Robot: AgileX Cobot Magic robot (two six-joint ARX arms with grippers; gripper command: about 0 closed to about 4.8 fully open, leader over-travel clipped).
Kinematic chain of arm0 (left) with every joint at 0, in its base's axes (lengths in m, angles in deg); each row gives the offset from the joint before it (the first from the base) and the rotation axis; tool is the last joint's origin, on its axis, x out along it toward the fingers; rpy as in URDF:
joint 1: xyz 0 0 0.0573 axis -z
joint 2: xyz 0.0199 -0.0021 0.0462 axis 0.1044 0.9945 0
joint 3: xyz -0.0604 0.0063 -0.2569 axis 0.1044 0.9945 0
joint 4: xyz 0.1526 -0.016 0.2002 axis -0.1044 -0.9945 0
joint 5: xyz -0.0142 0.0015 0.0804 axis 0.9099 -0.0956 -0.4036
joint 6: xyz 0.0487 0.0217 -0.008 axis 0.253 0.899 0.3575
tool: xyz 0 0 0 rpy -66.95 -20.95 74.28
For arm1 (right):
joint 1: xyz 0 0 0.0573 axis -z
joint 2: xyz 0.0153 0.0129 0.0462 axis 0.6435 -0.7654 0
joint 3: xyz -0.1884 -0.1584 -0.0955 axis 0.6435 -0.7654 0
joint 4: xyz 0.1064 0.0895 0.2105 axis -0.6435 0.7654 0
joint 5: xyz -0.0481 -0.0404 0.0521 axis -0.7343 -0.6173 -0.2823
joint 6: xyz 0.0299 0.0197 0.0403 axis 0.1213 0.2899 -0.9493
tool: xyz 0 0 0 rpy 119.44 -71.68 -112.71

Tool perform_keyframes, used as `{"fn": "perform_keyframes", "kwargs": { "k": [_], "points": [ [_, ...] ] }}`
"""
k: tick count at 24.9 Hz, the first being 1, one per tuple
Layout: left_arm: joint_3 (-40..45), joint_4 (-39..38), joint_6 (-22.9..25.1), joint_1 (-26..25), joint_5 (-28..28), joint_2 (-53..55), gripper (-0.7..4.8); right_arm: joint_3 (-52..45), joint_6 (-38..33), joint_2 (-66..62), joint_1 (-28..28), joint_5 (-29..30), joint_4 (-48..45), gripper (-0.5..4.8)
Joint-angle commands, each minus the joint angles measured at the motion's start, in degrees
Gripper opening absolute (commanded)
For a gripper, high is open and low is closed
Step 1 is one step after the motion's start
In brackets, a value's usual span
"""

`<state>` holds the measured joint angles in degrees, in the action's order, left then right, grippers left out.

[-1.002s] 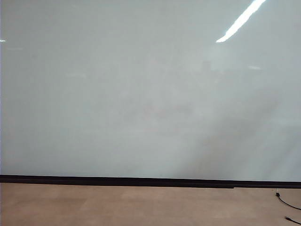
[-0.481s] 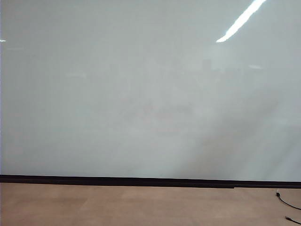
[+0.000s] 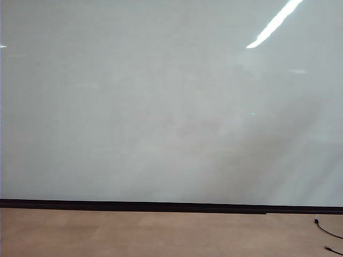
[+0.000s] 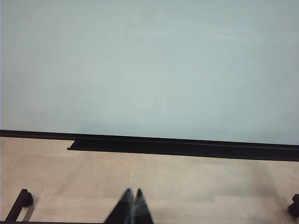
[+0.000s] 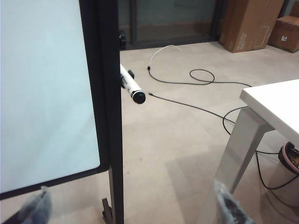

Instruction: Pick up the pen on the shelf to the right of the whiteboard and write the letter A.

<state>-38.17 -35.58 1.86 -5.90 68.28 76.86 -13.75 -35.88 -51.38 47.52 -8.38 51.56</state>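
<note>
board: whiteboard (image 3: 161, 107) unchanged, blank — no letter A yet
pen (image 5: 131, 85): on shelf, untouched
right gripper (image 5: 133, 207): fingers spread, empty
left gripper (image 4: 132, 210): fingertips together, idle

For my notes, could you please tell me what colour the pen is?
The pen is white with a black end, clearest in the right wrist view.

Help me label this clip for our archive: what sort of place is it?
Probably an office or lab room: a large whiteboard on a stand, a white table, cardboard boxes and loose cables on a pale floor.
</note>
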Motion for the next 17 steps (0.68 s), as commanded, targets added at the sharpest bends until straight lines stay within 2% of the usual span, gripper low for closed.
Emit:
{"fn": "perform_keyframes", "kwargs": {
  "k": [1, 5, 17],
  "points": [
    [-0.13, 0.42, 0.24, 0.0, 0.02, 0.02, -0.05, 0.33, 1.03, -4.07, 0.46, 0.81, -5.46, 4.72],
    [-0.13, 0.42, 0.22, 0.0, 0.02, 0.02, -0.04, 0.28, 1.73, -8.48, 2.34, 3.5, -10.78, 4.73],
    [-0.13, 0.44, 0.24, 0.0, 0.02, 0.02, -0.04, 0.09, 4.55, -16.68, 13.38, 16.72, -23.82, 4.73]
  ]
}}
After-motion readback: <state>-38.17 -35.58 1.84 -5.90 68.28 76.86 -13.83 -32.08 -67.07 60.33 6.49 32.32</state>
